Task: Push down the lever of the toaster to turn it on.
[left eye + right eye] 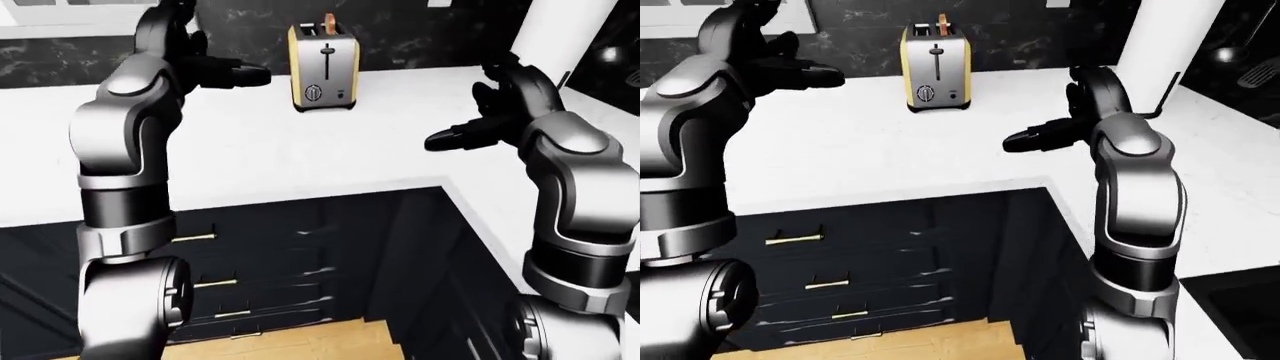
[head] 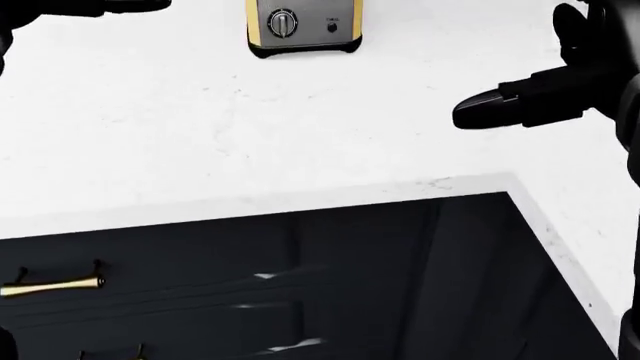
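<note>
White marble-look countertop (image 1: 300, 161) spanned the left-eye view, above dark drawer fronts with brass bar handles (image 1: 195, 238). Chrome-and-yellow two-slot toaster (image 1: 323, 68) stood upright near the counter's top edge against the dark backsplash, a slice in one slot. Its black lever (image 1: 326, 52) sat at the top of a vertical slot on the face turned to the robot, so the push ran straight down that slot.

Left hand (image 1: 222, 73) hovered just left of the toaster at about lever height, fingers extended and apart, holding nothing. Right hand (image 1: 482, 124) hung lower and well right, fingers spread, empty.

Judgement: the left hand was nearer; the lever lay to its right, neither hand touching.
</note>
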`<state>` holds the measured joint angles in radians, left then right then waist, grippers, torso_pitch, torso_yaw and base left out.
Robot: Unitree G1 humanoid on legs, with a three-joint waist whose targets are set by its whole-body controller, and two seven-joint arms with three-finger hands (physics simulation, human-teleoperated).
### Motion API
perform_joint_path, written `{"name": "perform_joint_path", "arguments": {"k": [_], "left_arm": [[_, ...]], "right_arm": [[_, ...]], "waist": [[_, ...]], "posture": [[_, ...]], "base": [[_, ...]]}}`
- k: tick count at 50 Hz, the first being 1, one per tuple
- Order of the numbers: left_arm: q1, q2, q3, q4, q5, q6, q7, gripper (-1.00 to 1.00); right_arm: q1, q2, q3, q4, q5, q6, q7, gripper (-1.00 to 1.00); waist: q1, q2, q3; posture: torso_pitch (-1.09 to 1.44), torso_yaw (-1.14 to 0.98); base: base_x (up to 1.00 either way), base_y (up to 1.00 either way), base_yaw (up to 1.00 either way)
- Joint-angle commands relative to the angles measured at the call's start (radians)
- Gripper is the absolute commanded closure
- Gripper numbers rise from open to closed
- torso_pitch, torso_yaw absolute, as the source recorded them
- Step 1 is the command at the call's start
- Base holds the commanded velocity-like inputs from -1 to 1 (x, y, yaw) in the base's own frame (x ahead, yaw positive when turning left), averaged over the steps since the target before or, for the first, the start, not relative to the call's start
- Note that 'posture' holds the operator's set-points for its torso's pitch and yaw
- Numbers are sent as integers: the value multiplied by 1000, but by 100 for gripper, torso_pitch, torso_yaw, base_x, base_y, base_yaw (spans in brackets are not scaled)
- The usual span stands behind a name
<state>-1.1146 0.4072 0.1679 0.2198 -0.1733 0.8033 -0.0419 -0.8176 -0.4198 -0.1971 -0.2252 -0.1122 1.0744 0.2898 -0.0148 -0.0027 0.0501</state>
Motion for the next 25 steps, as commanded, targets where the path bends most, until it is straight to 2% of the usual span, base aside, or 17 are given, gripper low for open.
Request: {"name": "perform_joint_path", "arguments": {"k": [1,5,6,7,8,9,10,12,13,14,15,16,17,18,19,21,25], "left_arm": [[-28,18,18,-17,7,-34,8,-100],[-30,20,19,-20,5,-30,9,-100],[-30,21,19,-23,4,-28,9,-100],[-31,22,19,-26,3,-25,10,-100],[-33,23,20,-27,2,-23,11,-100],[-35,24,20,-28,2,-21,11,-100],[-35,25,21,-28,1,-20,11,-100],[-36,28,22,-29,0,-18,11,-100],[-38,31,24,-27,-1,-18,11,-100],[-40,33,25,-26,-2,-17,12,-100],[-40,35,25,-26,-3,-16,12,-100],[-41,36,25,-28,-3,-15,12,-100],[-41,38,26,-28,-4,-14,13,-100],[-41,39,27,-28,-5,-13,14,-100],[-41,40,27,-28,-5,-13,14,-100],[-32,38,27,-26,-6,-20,16,-100],[-34,37,24,-25,-8,-21,16,-100]], "right_arm": [[-33,-3,5,-21,4,-35,1,-100],[-31,-1,6,-26,2,-34,3,-100],[-31,-2,6,-27,2,-33,4,-100],[-31,-2,7,-29,1,-31,4,-100],[-30,-2,7,-32,0,-30,5,-100],[-29,-2,6,-34,0,-29,5,-100],[-29,-2,6,-35,-1,-28,6,-100],[-30,-1,3,-39,0,-26,6,-100],[-29,-5,10,-46,-3,-30,10,-100],[-30,-3,9,-47,-2,-32,12,-100],[-31,-4,8,-46,-3,-32,12,-100],[-31,-3,6,-47,-3,-32,12,-100],[-31,-2,6,-45,-3,-35,11,-100],[-31,-2,6,-43,-4,-35,11,-100],[-30,-2,5,-43,-4,-37,11,-100],[-31,-3,5,-43,-3,-41,13,-100],[-41,-4,4,-38,-6,-23,11,-100]], "waist": [[6,-2,-9],[-4,35,-4],[-6,56,-8],[-6,88,-18],[0,112,-18],[-3,78,-5],[-4,83,-12],[9,69,-29],[6,59,2],[-2,59,-22],[3,42,-24],[3,20,-16],[3,-14,-11],[12,-45,-23],[14,-25,-11],[10,-57,0],[13,-37,11]], "posture": [[0,0],[0,0],[0,0],[0,0],[0,0],[0,0],[0,0],[0,0],[0,0],[0,0],[0,0],[0,0],[0,0],[0,0],[0,0],[0,0],[0,0]], "base": [[59,0,0],[60,0,0],[60,0,0],[60,0,0],[60,0,0],[59,0,0],[59,0,0],[56,0,0],[0,0,0],[0,0,0],[0,0,0],[0,0,0],[0,0,0],[0,0,0],[0,0,0],[0,0,0],[0,0,0]]}}
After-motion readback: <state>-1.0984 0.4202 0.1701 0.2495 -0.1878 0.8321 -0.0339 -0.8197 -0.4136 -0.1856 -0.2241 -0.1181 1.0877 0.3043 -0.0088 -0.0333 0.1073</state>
